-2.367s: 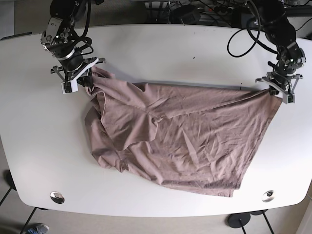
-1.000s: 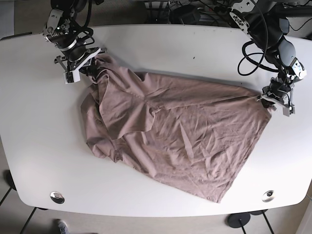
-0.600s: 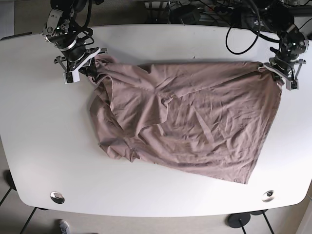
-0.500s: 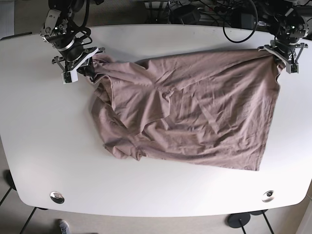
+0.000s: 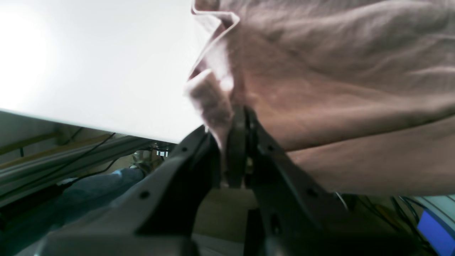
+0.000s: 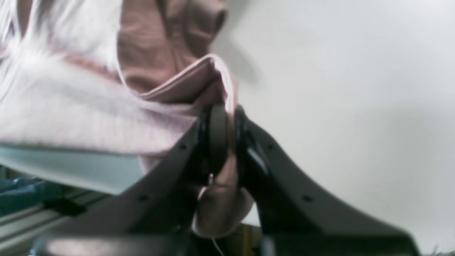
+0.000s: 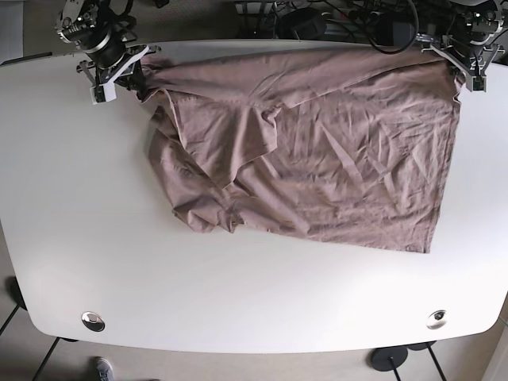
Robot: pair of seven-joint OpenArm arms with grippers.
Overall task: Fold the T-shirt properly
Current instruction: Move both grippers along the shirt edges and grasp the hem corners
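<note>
A dusty-pink T-shirt point(image 7: 317, 151) lies spread over the far half of the white table point(image 7: 79, 238), crumpled and folded over at its left side. My left gripper point(image 7: 459, 70) is shut on the shirt's far right corner; in the left wrist view point(image 5: 239, 117) the cloth point(image 5: 337, 71) is pinched between the black fingers. My right gripper point(image 7: 136, 70) is shut on the shirt's far left corner; in the right wrist view point(image 6: 224, 121) a hem fold point(image 6: 185, 89) sits between its fingers. Both corners are held near the table's far edge.
Cables and equipment point(image 7: 333, 20) lie behind the table's far edge. Two round metal fittings sit near the front edge, one at the left point(image 7: 93, 321) and one at the right point(image 7: 436, 319). Bare white table shows in front of the shirt.
Both grippers have moved toward the far edge with the shirt's corners. The shirt has been dragged away from the front.
</note>
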